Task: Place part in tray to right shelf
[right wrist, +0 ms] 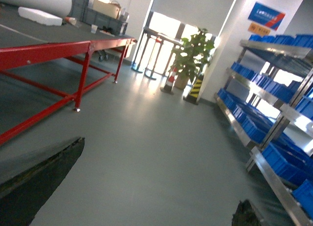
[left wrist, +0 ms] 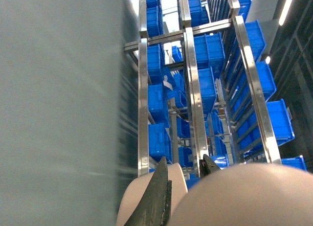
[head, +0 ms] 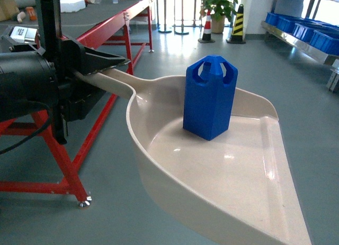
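Beige-cream plastic dustpan-shaped tray (head: 222, 171): front lip cut off by the lower edge in the head view; handle end hidden inside the black left tool (head: 87, 70).
Left tool fingers (left wrist: 156, 196): only dark tips show in the left wrist view, cut off by the bottom edge.
Left half of the left wrist view: a blurred grey surface, too smeared to identify.
Right tool fingers (right wrist: 39, 174): two dark tips, cropped at the lower edge of the right wrist view; nothing visible between them.
Stainless-steel right shelf with blue crates (head: 304, 35): cut off by the right edge in the head view.
Red-framed table (head: 114, 25): partly hidden behind the left arm.
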